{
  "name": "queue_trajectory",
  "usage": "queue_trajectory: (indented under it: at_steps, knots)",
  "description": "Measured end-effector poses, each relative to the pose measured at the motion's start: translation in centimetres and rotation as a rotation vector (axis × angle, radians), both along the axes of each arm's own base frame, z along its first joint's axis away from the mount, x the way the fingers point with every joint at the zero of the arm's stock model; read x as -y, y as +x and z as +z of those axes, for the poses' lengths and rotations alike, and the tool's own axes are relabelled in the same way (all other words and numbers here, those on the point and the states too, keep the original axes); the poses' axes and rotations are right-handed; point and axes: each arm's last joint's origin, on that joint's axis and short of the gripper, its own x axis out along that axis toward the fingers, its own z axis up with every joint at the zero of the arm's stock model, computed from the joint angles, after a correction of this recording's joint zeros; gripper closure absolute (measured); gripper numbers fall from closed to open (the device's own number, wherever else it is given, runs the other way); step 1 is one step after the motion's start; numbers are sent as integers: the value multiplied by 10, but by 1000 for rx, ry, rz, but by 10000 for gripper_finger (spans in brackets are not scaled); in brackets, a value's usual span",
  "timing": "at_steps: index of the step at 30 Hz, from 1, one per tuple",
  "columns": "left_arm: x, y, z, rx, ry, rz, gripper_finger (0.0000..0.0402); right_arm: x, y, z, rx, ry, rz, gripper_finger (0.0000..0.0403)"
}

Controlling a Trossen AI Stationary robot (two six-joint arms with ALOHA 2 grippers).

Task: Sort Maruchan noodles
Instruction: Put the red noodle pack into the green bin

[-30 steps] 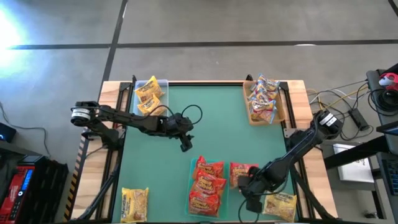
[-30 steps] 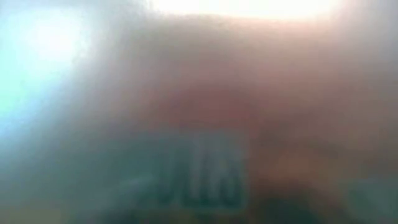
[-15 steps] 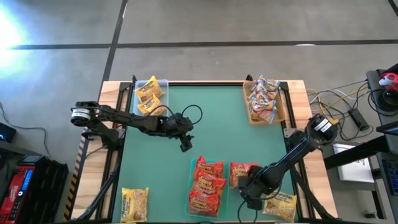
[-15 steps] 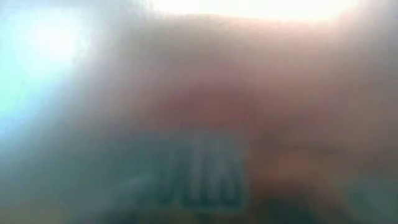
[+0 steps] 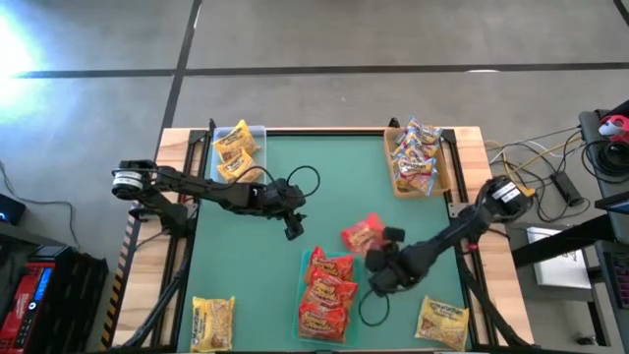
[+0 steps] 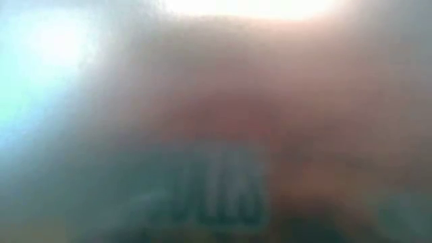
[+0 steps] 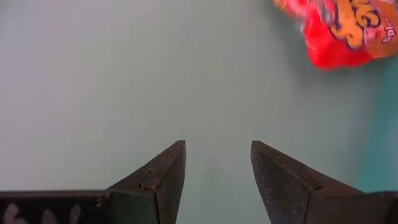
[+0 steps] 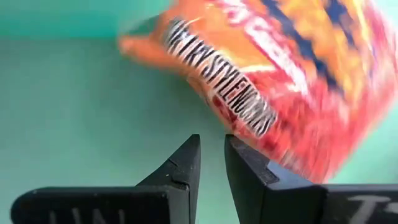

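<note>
Right gripper point(image 5: 378, 241) pushing a red-orange packet point(image 5: 363, 234) across the green mat point(image 5: 334, 187).
Fingers nearly together with the packet against the outside of one; just beside the red-orange stack point(image 5: 327, 293) near the front edge. Left gripper point(image 5: 293, 228) parked mid-mat, fingers apart, holding nothing. Low view blurred, unreadable.

The right gripper point(image 5: 385, 236) now sits farther toward the tabletop's middle, pushing one red-orange noodle packet point(image 5: 363, 235) away from its earlier spot beside the red stack point(image 5: 326, 293).
</note>
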Motion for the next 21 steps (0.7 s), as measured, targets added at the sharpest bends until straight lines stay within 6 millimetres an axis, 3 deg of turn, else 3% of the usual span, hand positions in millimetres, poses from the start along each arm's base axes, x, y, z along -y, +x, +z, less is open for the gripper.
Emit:
queue_trajectory:
  at_steps: [3, 10, 21]
  knots:
    - [0, 0, 0, -1, 0, 0, 235, 9, 2, 1, -37, 13, -22, 339]
    - [0, 0, 0, -4, 11, -13, 235, 12, 0, 27, 38, 60, 11, 339]
    - [0, 0, 0, -6, 12, -14, 235, 27, 3, 9, 87, 58, -7, 339]
